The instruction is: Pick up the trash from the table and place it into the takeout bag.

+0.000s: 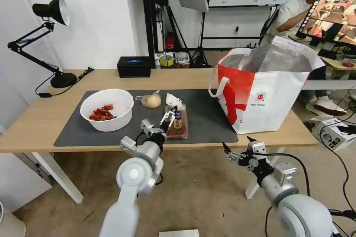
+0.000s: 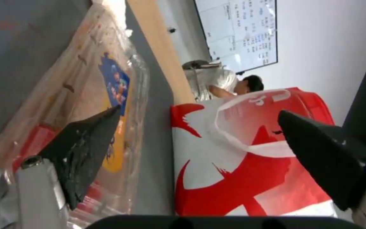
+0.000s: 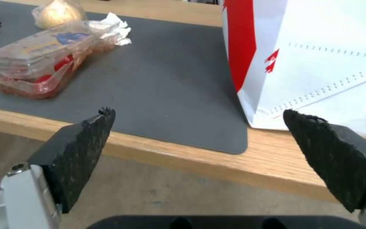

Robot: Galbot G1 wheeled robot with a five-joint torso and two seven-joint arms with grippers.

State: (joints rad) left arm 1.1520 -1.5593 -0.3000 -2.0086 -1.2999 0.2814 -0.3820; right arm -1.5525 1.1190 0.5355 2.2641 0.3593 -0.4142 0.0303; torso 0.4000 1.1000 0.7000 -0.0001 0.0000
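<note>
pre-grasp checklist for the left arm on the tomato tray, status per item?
1. Left gripper open: ok, fingers spread wide.
2. Left gripper lined up over the clear tomato tray: ok, at its near-left edge; one finger lies over the lid; contact cannot tell.
3. Tray lid closed: cannot tell.
4. Neighbours clear of the tray: not ok, the crumpled tissue sits right against its far end.
5. Takeout bag upright with mouth open: ok, foil lining visible.
6. Right gripper out of the way: ok, open, in front of the table edge, near the bag.
</note>
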